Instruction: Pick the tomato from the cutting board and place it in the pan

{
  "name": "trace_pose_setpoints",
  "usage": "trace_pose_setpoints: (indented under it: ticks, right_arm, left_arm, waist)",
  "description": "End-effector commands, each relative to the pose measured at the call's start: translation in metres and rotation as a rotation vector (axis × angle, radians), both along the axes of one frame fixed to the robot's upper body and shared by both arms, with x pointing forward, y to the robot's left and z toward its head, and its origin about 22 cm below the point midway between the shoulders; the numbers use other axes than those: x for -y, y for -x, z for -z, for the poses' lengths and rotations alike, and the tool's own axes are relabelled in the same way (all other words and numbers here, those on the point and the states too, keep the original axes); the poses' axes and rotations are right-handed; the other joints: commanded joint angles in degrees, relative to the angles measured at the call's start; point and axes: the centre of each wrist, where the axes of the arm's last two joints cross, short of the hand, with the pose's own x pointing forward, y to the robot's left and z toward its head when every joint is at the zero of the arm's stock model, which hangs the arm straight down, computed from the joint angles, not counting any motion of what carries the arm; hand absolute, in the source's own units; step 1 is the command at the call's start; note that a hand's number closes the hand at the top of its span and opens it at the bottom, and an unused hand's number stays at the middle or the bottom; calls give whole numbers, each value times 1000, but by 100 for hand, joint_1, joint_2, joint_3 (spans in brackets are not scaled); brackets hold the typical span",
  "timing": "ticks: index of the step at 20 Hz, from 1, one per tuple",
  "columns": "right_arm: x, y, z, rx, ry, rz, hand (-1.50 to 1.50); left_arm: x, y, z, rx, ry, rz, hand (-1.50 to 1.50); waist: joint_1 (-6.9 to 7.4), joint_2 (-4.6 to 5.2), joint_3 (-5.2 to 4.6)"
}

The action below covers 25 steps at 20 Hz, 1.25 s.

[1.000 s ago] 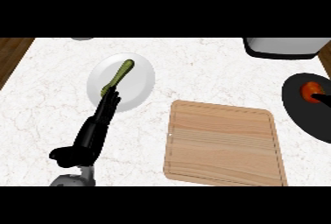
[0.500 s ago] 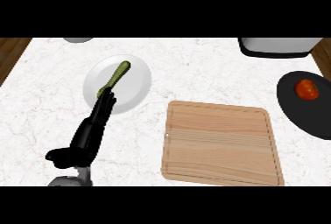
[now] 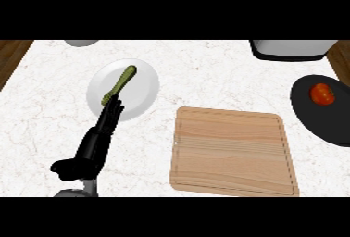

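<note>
The tomato (image 3: 322, 94) now lies in the pan (image 3: 311, 115) at far right, and the right hand that hovered there has gone from view. The cutting board (image 3: 234, 150) sits bare. The left hand (image 3: 96, 143) rests, fingers straight, its tips at the plate (image 3: 140, 92). The placing looks done.

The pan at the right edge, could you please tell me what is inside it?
A red tomato lies inside the black pan, near its upper part. Nothing else shows in it, though the pan's right side is cut off by the view's edge.
</note>
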Motion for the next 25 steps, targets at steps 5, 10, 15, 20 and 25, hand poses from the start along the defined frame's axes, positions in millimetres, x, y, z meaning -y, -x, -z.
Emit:
trace_pose_setpoints:
  ticks: [5,10,15,20,25]
  right_arm:
    - [9,23,4,31,-3,-100,-150]
    - [-1,27,23,27,30,-98,-150]
    - [12,26,1,10,56,-73,-150]
    - [0,39,29,13,114,-66,-150]
    - [0,26,19,19,178,-40,-150]
  left_arm:
    - [16,-3,-10,-5,11,12,0]
    - [-21,-1,-8,-7,-5,10,0]
    - [-6,-11,-3,4,4,-11,0]
    - [-1,-5,-6,6,-4,-10,0]
    - [-24,-2,-4,1,-12,-3,0]
  waist:
    - [-24,-17,-6]
    - [2,-18,-5]
    - [-19,-18,-9]
    - [14,-8,4]
    - [-27,-26,-13]
